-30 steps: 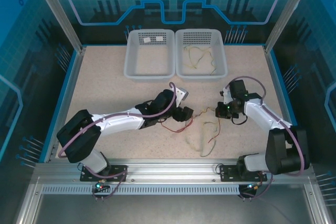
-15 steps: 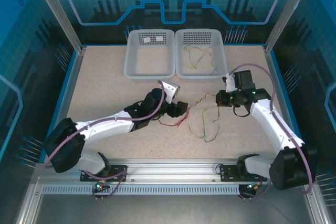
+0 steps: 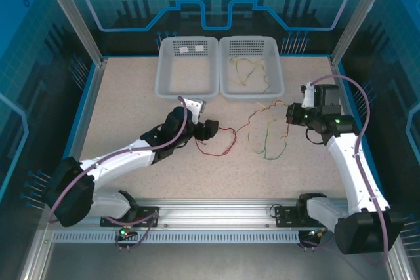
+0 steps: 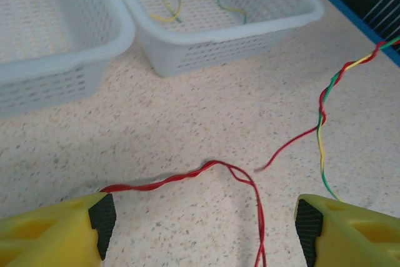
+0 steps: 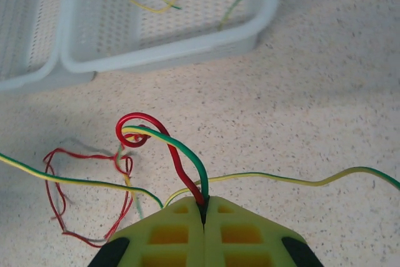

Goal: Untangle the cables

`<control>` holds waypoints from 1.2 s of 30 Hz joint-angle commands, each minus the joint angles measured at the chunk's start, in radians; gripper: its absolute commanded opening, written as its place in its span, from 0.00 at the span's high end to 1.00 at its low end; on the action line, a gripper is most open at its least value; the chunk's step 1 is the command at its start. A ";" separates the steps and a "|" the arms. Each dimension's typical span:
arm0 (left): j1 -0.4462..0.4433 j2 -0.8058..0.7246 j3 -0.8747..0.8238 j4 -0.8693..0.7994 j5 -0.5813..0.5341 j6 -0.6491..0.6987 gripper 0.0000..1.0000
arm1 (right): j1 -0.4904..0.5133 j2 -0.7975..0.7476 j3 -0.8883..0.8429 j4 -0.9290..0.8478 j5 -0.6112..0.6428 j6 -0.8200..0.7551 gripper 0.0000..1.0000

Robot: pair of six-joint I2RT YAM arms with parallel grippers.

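We count two arms, two grippers and two baskets. The left basket [image 3: 187, 91] and right basket [image 3: 252, 92] stand just beside each other at the far edge of the worktop [image 3: 131, 109]. Some cables [image 3: 247, 70] lie loose in the right basket, yellow and green, too fine for us to number. The rest lie on the worktop in front of that basket, in three colours: red, yellow and green. The left gripper [image 3: 209, 129] sits near the middle of the worktop, in front of the left basket, its two fingers [image 4: 56, 236] spread wide and released, grasping nothing. In its wrist view one red cable [image 4: 187, 174] snakes over the worktop between those fingers, doubled on itself for part of its run. Beyond it one twist [image 4: 322, 101] of all three colours climbs toward the right edge. The right gripper [image 3: 291, 114] hangs toward the right edge, just in front of the right basket's near right corner. Its two fingers are clenched together on the cables. In its wrist view one red and one green strand [image 5: 187, 151] enter the closed tips, curling into one small loop above them, and a yellow strand follows that loop. Two yellow-green lengths trail off, one to either side. One red loop [image 5: 59, 201] lies flat on the worktop to the left.
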 commanded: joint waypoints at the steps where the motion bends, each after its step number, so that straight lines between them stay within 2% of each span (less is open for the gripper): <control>1: 0.025 0.038 0.034 -0.110 -0.027 -0.071 0.23 | -0.028 0.063 -0.060 0.012 -0.067 0.045 1.00; 4: 0.005 0.072 0.038 -0.123 0.024 -0.036 0.23 | -0.034 0.147 -0.093 0.026 -0.072 0.051 1.00; 7: -0.035 0.118 0.075 -0.230 -0.038 -0.024 0.24 | -0.045 0.200 -0.124 0.060 -0.076 0.063 1.00; 9: -0.042 0.155 0.105 -0.311 -0.098 -0.077 0.32 | -0.049 0.219 -0.129 0.086 -0.065 0.072 1.00; 11: -0.042 0.193 0.130 -0.359 -0.110 -0.100 0.39 | -0.048 0.233 -0.160 0.105 -0.045 0.073 1.00; 18: -0.080 0.295 0.180 -0.386 -0.133 -0.131 0.38 | -0.054 0.282 -0.152 0.116 0.043 0.066 0.94; 19: -0.089 0.303 0.179 -0.378 -0.137 -0.122 0.38 | -0.054 0.286 -0.152 0.119 0.041 0.067 0.92; 21: -0.097 0.328 0.189 -0.378 -0.138 -0.120 0.38 | -0.055 0.290 -0.150 0.130 0.028 0.071 0.80; 23: -0.099 0.352 0.185 -0.369 -0.137 -0.132 0.38 | -0.053 0.281 -0.154 0.144 0.013 0.079 0.74; 25: -0.099 0.367 0.174 -0.361 -0.153 -0.149 0.38 | -0.052 0.263 -0.157 0.156 -0.004 0.085 0.60; 27: -0.099 0.375 0.163 -0.346 -0.177 -0.148 0.44 | -0.043 0.239 -0.157 0.161 -0.007 0.090 0.50; 28: -0.100 0.380 0.160 -0.339 -0.195 -0.144 0.51 | -0.034 0.223 -0.156 0.163 -0.004 0.088 0.49; 31: -0.098 0.392 0.163 -0.329 -0.232 -0.129 0.58 | -0.003 0.162 -0.148 0.153 0.034 0.088 0.43; 36: -0.096 0.395 0.168 -0.315 -0.241 -0.113 0.90 | 0.080 0.013 -0.147 0.164 0.132 0.066 0.35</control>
